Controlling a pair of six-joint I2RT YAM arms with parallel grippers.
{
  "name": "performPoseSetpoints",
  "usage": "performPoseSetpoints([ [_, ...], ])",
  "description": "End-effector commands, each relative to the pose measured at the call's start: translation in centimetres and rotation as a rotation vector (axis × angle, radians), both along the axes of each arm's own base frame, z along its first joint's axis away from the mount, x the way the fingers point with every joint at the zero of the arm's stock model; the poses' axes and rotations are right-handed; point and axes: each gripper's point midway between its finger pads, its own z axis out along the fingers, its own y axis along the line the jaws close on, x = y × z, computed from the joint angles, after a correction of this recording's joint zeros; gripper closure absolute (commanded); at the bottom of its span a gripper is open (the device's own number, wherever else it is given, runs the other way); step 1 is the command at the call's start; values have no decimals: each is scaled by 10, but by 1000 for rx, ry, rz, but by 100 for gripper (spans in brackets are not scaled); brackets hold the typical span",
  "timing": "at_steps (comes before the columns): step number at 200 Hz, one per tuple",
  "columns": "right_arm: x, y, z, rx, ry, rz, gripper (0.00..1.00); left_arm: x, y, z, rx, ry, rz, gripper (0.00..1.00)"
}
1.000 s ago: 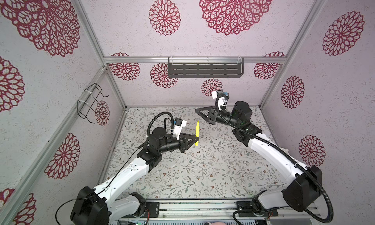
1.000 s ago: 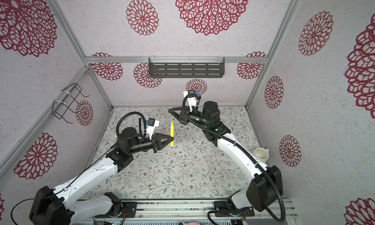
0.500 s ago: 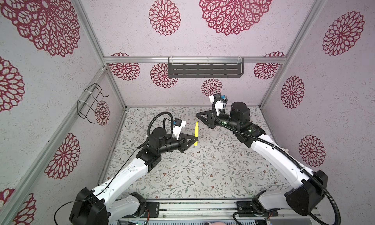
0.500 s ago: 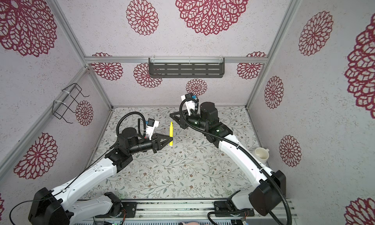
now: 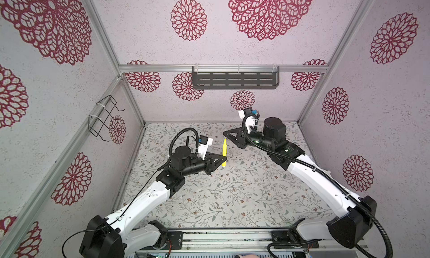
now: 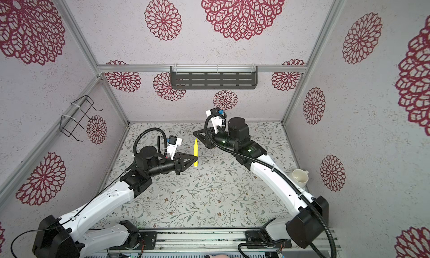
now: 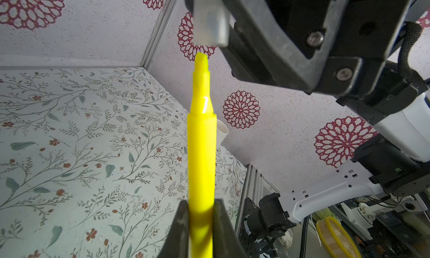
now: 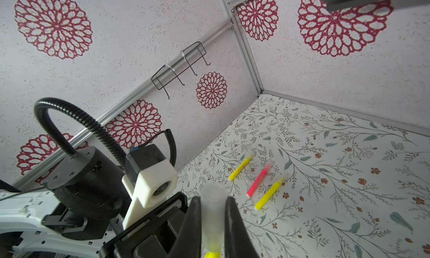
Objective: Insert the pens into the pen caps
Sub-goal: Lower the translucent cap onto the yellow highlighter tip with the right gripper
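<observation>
My left gripper (image 7: 201, 205) is shut on a yellow pen (image 7: 201, 152), which stands upright with its tip up in both top views (image 5: 224, 150) (image 6: 196, 150). My right gripper (image 8: 213, 201) is shut on a clear pen cap (image 8: 213, 212). In the left wrist view that cap (image 7: 209, 19) hangs just above the pen's tip, with a small gap. In the right wrist view the yellow tip (image 8: 213, 254) shows right at the cap's open end. Three more pens lie on the table: yellow (image 8: 240, 167), pink (image 8: 259, 180) and yellow (image 8: 268, 194).
A white cup (image 6: 300, 175) stands at the table's right edge near the right arm. A black shelf (image 5: 235, 79) hangs on the back wall and a wire rack (image 5: 104, 117) on the left wall. The flowered table (image 5: 232, 194) lies below both grippers.
My right gripper has moved lower, bringing the cap to just over the pen's tip. The left gripper and its pen have barely moved.
</observation>
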Motion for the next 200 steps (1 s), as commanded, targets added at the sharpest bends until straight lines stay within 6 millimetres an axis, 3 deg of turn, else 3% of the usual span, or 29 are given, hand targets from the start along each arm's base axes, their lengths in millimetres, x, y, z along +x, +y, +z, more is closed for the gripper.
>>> performPoseSetpoints([
  [1,-11,-5,24,43,-63,-7,100,3,2,16,-12,-49,12,100],
  [114,-13,-3,20,47,-52,-9,100,3,4,19,-17,-57,20,100],
  [200,-18,2,-4,29,-14,-24,100,10,16,28,-40,-99,116,100],
])
